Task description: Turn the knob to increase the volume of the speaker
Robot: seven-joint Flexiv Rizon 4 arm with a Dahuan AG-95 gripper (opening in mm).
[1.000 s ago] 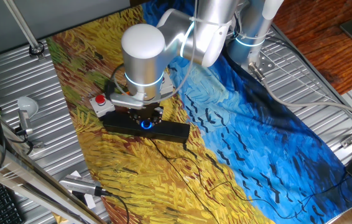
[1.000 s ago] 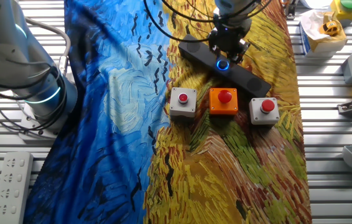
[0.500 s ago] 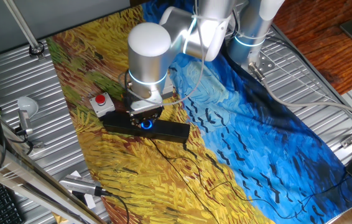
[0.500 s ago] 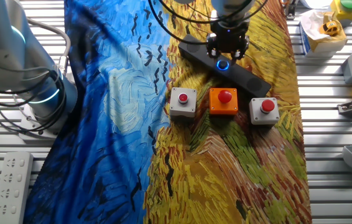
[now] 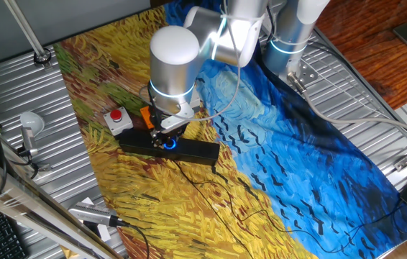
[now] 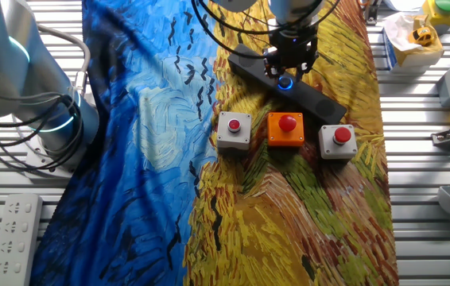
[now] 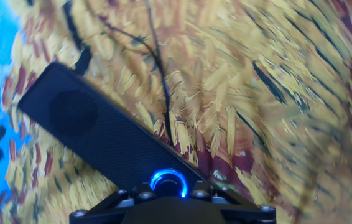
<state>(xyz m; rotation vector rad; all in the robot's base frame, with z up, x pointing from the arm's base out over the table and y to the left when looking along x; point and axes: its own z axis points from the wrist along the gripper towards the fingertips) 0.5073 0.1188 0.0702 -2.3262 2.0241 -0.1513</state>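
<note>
The speaker (image 5: 198, 151) is a long black bar lying on the yellow part of the painted cloth. It also shows in the other fixed view (image 6: 321, 99) and the hand view (image 7: 89, 124). The knob (image 7: 169, 182), black with a glowing blue ring, sits at the bar's middle (image 5: 168, 143) (image 6: 285, 82). My gripper (image 7: 170, 190) points straight down onto it, with its jaws close on either side of the knob, shut on it. The knob's glowing ring stays visible in both fixed views.
Three red-button boxes stand in a row beside the speaker: grey (image 6: 234, 130), orange (image 6: 286, 129), grey (image 6: 337, 141). A thin black cable (image 7: 160, 81) runs from the speaker across the cloth. A white power strip (image 6: 14, 230) lies off the cloth.
My wrist has turned about its vertical axis while staying on the knob. The hand sits at the same height and place as one second ago. The speaker has not moved.
</note>
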